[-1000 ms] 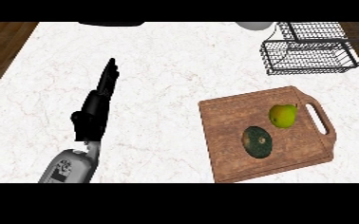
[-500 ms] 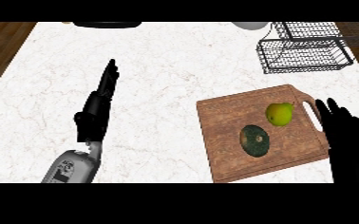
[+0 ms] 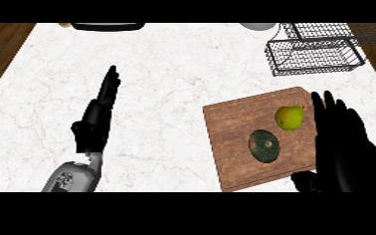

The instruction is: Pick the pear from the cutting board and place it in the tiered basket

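The pear (image 3: pixel 289 117) lies on the cutting board (image 3: pixel 235 129) at the counter's (image 3: pixel 176 69) near right, beside a dark green fruit (image 3: pixel 264 146). The right hand (image 3: pixel 339 144), fingers straight and spread, hangs just right of the pear. The left hand (image 3: pixel 99 112) rests open at left. The tiered basket (image 3: pixel 314 55) stands far right.

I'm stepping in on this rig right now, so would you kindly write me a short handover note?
Left hand: open, fingers straight, resting over the counter at the left.
Right hand: open, over the cutting board's right edge, just right of the pear, not touching it.
Pear on the board beside a dark green round fruit. Tiered basket at the far right.
Done: nothing grasped.
Left: grasp pear, lift, place in basket.
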Controlling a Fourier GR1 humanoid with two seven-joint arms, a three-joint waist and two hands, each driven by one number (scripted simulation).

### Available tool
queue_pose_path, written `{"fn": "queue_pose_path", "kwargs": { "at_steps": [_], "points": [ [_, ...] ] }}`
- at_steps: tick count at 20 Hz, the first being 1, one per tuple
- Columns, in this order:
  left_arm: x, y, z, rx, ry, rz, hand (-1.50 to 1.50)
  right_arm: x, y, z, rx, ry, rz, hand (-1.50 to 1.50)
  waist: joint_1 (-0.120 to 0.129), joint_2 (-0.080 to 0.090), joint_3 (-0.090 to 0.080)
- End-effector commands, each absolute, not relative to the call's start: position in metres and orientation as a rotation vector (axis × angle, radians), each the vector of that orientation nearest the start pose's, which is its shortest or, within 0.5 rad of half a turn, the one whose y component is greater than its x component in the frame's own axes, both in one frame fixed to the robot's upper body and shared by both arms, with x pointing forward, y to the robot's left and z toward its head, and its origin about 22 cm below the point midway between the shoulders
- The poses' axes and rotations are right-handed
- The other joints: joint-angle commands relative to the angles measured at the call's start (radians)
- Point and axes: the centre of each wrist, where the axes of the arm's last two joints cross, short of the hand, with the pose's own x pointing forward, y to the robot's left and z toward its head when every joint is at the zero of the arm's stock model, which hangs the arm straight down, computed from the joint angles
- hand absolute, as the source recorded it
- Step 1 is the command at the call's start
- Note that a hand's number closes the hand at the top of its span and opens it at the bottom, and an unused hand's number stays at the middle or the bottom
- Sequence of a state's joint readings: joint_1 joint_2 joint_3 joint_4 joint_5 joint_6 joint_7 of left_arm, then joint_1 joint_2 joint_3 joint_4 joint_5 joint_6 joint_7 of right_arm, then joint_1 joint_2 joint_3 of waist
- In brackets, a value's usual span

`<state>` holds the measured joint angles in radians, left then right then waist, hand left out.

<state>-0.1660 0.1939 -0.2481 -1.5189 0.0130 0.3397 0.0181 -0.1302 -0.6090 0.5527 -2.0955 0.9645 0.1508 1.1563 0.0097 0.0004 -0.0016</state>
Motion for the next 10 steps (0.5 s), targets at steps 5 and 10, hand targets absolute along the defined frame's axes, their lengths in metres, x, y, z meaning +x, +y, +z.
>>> {"fn": "queue_pose_path", "kwargs": {
  "at_steps": [5,10],
  "points": [
    [0.278,0.207,0.037,0.187,-1.653,-0.105,0.00,0.209,-0.187,0.118,-1.330,-0.843,0.774,-1.50,-0.008,0.000,0.001],
    [0.280,0.211,0.034,0.208,-1.665,-0.101,0.00,0.211,-0.190,0.115,-1.313,-0.873,0.788,-1.50,-0.010,-0.001,0.001]
  ]
}}
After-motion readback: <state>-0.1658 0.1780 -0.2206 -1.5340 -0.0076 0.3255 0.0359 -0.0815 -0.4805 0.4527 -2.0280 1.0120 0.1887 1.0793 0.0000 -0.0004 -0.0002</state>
